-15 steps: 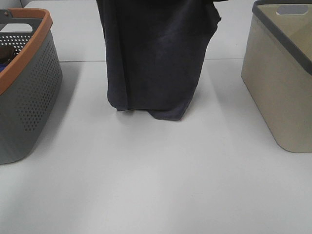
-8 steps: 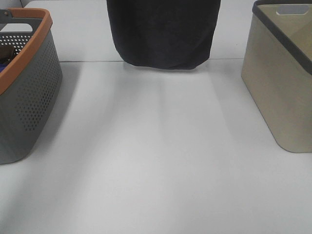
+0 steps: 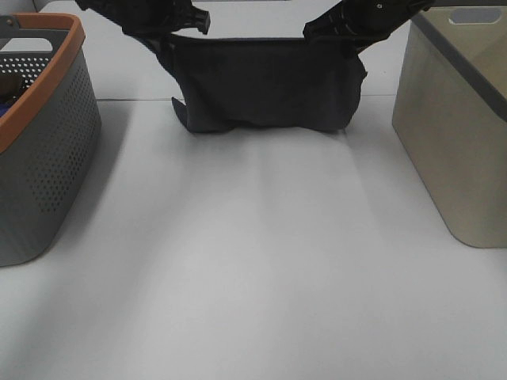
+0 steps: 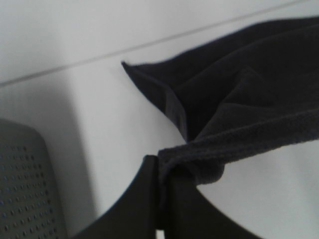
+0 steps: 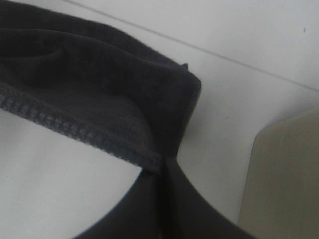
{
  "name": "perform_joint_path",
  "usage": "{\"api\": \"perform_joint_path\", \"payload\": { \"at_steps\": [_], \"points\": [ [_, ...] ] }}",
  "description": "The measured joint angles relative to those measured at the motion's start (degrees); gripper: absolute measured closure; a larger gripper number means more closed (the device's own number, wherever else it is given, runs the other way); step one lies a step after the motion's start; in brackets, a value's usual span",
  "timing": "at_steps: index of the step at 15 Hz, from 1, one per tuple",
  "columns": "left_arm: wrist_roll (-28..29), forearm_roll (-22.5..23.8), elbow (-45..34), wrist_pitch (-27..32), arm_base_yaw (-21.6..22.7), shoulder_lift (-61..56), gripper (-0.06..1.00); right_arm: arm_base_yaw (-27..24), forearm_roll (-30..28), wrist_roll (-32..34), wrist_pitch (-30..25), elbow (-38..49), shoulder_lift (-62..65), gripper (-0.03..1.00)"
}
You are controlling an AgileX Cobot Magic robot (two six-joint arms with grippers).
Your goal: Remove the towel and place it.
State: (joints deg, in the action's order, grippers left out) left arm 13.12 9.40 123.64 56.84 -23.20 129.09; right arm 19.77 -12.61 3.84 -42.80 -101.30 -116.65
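The dark navy towel (image 3: pixel 265 85) hangs stretched between my two grippers at the far middle of the white table, its lower edge resting on the surface. My left gripper (image 3: pixel 176 33) is shut on the towel's upper left corner; the left wrist view shows the pinched hem (image 4: pixel 199 162) at the closed fingers (image 4: pixel 144 199). My right gripper (image 3: pixel 339 33) is shut on the upper right corner; the right wrist view shows the stitched hem (image 5: pixel 79 132) running into the closed fingers (image 5: pixel 164 199). No white tag shows.
A grey perforated basket with an orange rim (image 3: pixel 43 142) stands at the left, with dark items inside. A beige bin with a grey rim (image 3: pixel 459 127) stands at the right. A seam (image 3: pixel 119 100) crosses the table at the far side.
The towel was hanging high with its top out of view. Now both grippers have come down into view and the towel's lower edge lies on the table, spread wide between them.
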Motion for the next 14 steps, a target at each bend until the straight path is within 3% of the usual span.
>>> {"api": "perform_joint_path", "payload": {
  "at_steps": [3,6,9,14],
  "points": [
    [-1.9,-4.0,0.1,9.2,-0.2,1.4,0.94,0.0,5.5,0.0,-9.2,0.0,0.0,0.97],
    [-2.8,-4.4,-0.3,11.6,-1.0,3.4,0.94,-0.1,9.7,0.0,-15.8,0.0,0.0,0.97],
    [-3.0,-4.2,-3.6,12.0,-2.4,3.5,0.94,-0.1,10.8,0.0,-17.4,3.9,0.0,0.97],
    [-3.1,-7.4,-15.9,12.0,-4.0,1.1,0.94,-0.1,14.7,0.0,-17.9,13.8,0.0,0.97]
  ]
}}
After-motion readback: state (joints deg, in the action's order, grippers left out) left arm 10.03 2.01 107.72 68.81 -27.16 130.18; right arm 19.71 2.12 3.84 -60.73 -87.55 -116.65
